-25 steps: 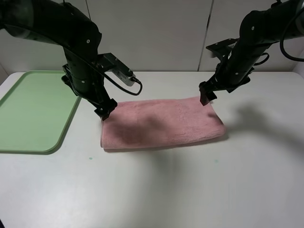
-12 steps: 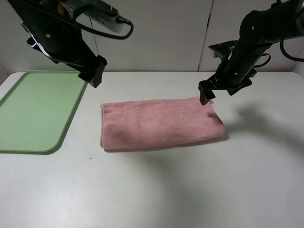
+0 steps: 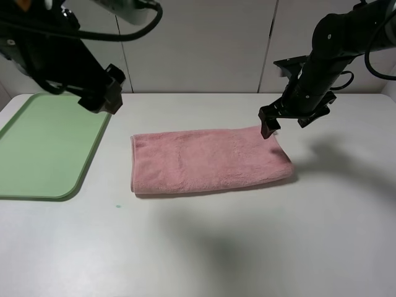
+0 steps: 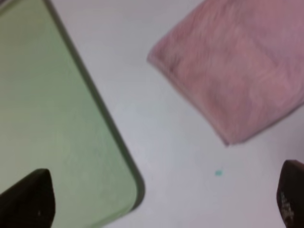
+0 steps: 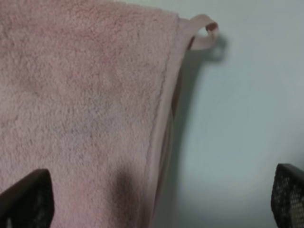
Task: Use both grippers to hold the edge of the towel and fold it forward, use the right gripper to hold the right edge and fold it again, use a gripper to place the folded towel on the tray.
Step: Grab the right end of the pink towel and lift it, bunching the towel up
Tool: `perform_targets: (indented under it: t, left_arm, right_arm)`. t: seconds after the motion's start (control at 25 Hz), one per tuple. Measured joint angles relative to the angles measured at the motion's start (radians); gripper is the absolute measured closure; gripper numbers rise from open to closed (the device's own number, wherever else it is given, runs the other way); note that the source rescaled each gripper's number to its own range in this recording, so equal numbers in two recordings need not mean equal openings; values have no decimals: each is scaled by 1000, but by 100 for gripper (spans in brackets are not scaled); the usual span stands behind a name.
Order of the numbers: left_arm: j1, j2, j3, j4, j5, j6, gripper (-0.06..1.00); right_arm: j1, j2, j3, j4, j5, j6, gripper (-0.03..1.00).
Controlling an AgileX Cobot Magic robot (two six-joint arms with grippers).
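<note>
**A:** Checking the towel (image 3: pixel 210 162) first: how do its edges lie?

**B:** It lies flat on the desk (image 3: pixel 247 247), folded into a long strip. At its far right corner the stitched hem (image 5: pixel 159 137) shows two layers, and the little loop (image 5: pixel 205 32) pokes out past it onto the desk.

**A:** And the room around the towel?

**B:** There is open desk on its near side and to its right. The tray (image 3: pixel 37 154) sits to its left, with a strip of desk between the two.

**A:** The claws?

**B:** The left claw (image 3: pixel 108 93) hangs raised, well left of the towel, over the tray rim nearest it. Its jaws are spread wide and hold nothing. The right claw (image 3: pixel 267 127) is at the towel's far right corner, jaws wide apart and straddling the hem. It grips nothing, and I cannot tell whether its tips touch the cloth.
</note>
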Motion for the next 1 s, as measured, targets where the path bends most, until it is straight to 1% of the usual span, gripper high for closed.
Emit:
perform_targets:
  t: [0.32,0.44,0.64,1.0]
  left_arm:
    - [0,-168,115,-1,16,-49,2]
    - [0,-222,139,-17,27,-54,2]
    - [0,-282,155,-46,45,-55,3]
    - [0,-288,155,-53,68,-56,3]
  right_arm:
    - [0,46,0,0,-47,0,-3]
    - [0,81,0,-9,-69,0,-3]
    - [0,140,0,-23,-97,0,-3]
    - [-3,184,-2,-31,-141,0,-3]
